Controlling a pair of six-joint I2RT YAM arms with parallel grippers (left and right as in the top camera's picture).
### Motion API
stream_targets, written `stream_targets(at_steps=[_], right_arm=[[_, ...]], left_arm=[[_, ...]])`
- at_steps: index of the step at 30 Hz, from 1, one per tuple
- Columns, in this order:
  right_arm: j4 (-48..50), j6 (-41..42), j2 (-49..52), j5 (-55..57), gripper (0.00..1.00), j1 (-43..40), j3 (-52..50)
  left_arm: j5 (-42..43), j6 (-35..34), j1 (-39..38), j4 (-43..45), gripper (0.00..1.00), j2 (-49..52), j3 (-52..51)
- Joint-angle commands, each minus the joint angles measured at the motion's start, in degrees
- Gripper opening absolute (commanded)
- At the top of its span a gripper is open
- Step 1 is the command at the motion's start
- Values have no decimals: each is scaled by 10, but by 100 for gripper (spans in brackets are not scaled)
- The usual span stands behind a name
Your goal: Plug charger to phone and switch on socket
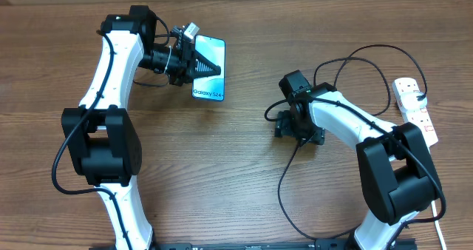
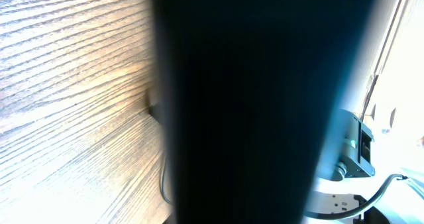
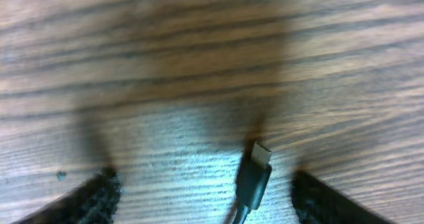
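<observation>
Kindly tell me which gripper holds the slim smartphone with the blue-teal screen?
The left gripper, shut on the smartphone; the right gripper stands open over the black charger connector.

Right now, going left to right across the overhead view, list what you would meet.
phone → right gripper → white power strip. The left gripper overlaps the phone, so it is left out.

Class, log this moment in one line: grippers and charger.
left gripper: shut on phone | right gripper: open | charger tip: on table, ungripped
</observation>
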Motion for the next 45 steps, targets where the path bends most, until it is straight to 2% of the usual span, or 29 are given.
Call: stream_targets(at_steps=[1,3,4,5,6,12,15,18,25,29,45], right_arm=[[-2,3,34,-2,90,3,-27],[-3,3,34,-2,93,3,-27],[-4,3,34,-2,89,3,-27],[-5,3,34,-4,79,3,-27],[-9,3,34,-10,61,3,-27],[-19,5,34,-23,55,3,-27],[-9,7,34,-21,48,3,-27],[3,0,34,-21,36,3,-27],[12,-4,34,-9,34,3,-27],[15,-4,34,-6,19,3,-27],[15,-4,34,-6,6,3,-27]], left_arm=[[27,-3,-1,0,5,-14,8],[27,-3,-1,0,4,-14,8],[27,-3,-1,0,4,-14,8],[27,-3,-1,0,4,-14,8],[27,-3,-1,0,4,-14,8],[27,-3,-1,0,4,-14,8],[26,-3,-1,0,4,-14,8],[26,-3,-1,0,4,-14,8],[26,-3,-1,0,4,-14,8],[26,-3,-1,0,4,-14,8],[26,-3,-1,0,4,-14,8]])
